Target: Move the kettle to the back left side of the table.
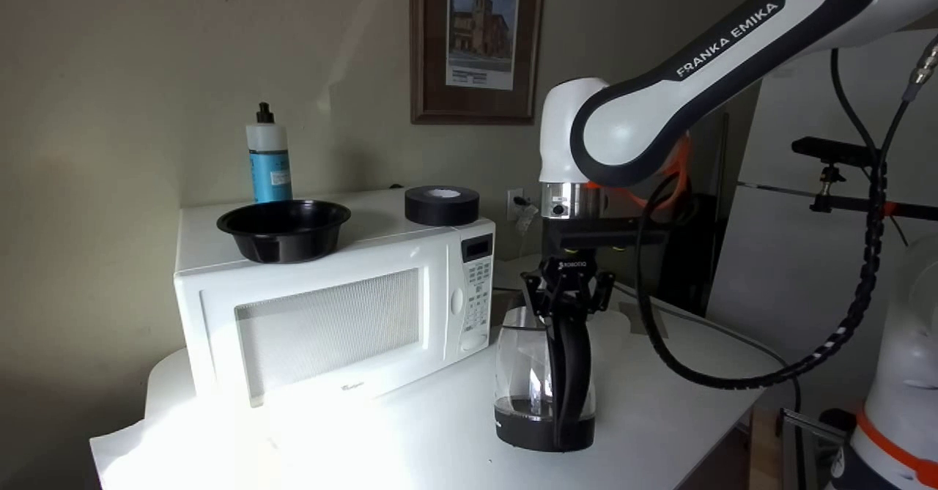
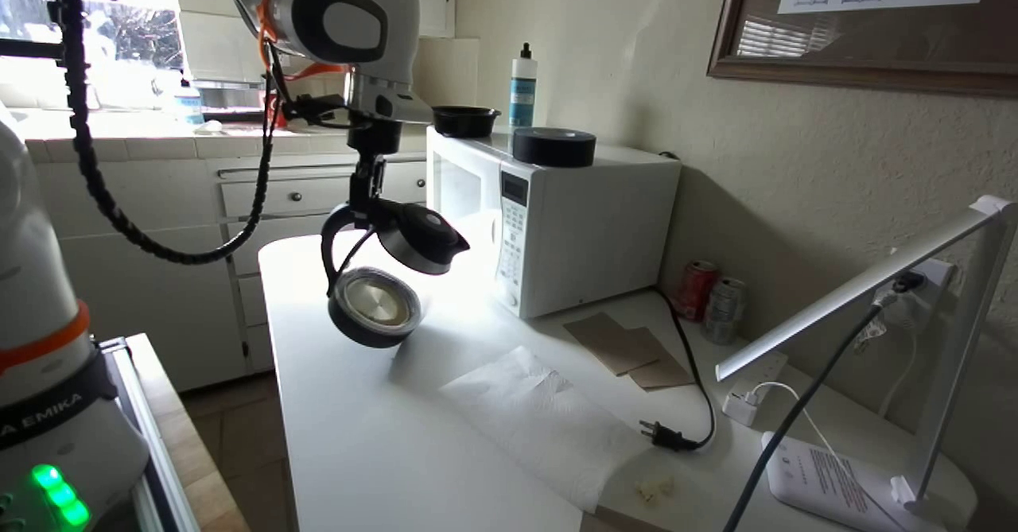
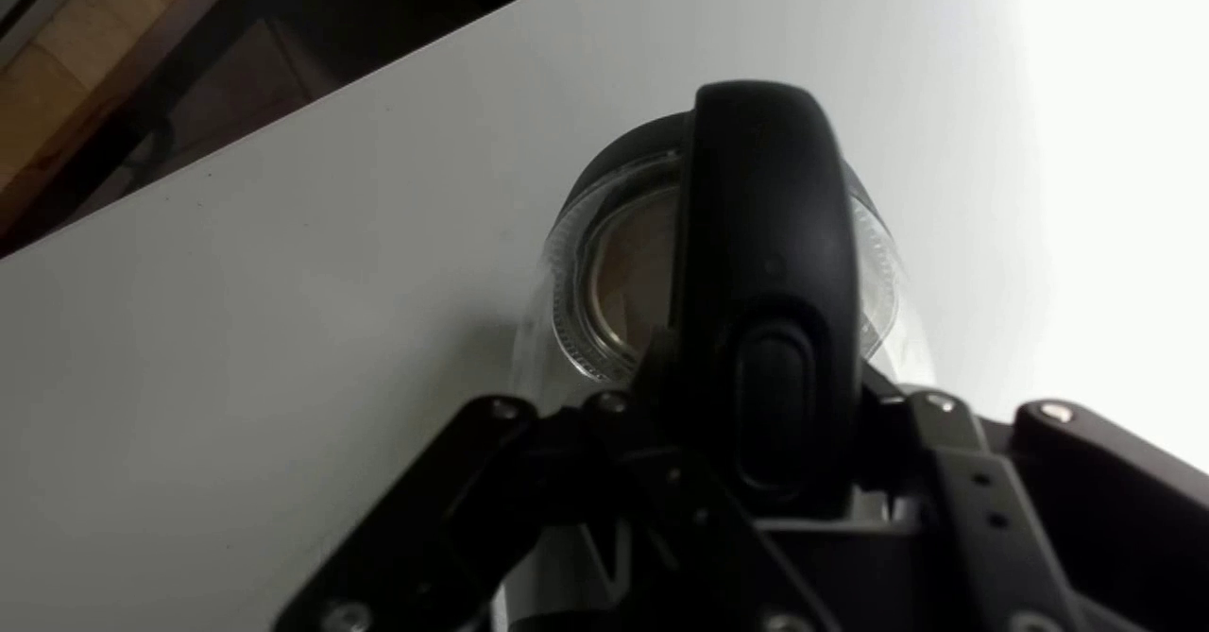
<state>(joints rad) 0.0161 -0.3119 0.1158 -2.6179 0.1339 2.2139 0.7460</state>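
Your jaws are pinching the black handle [image 3: 770,216] of the kettle [image 1: 524,373], which hangs tilted over the worktop [image 1: 652,387]. In an exterior view you have it just right of the microwave [image 1: 333,314] and nearer the camera; a black bowl [image 1: 287,247] sits on the microwave, towards the left.

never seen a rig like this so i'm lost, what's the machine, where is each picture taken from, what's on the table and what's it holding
It's a robot arm ending in a gripper. Two pictures look in from outside the robot, the close-up looks down from its wrist. The gripper is closed on the black handle of a clear kettle; in an exterior view the kettle's base is tilted and seems off the white table. On the table are a microwave with a black bowl on top, two cans and a paper towel.
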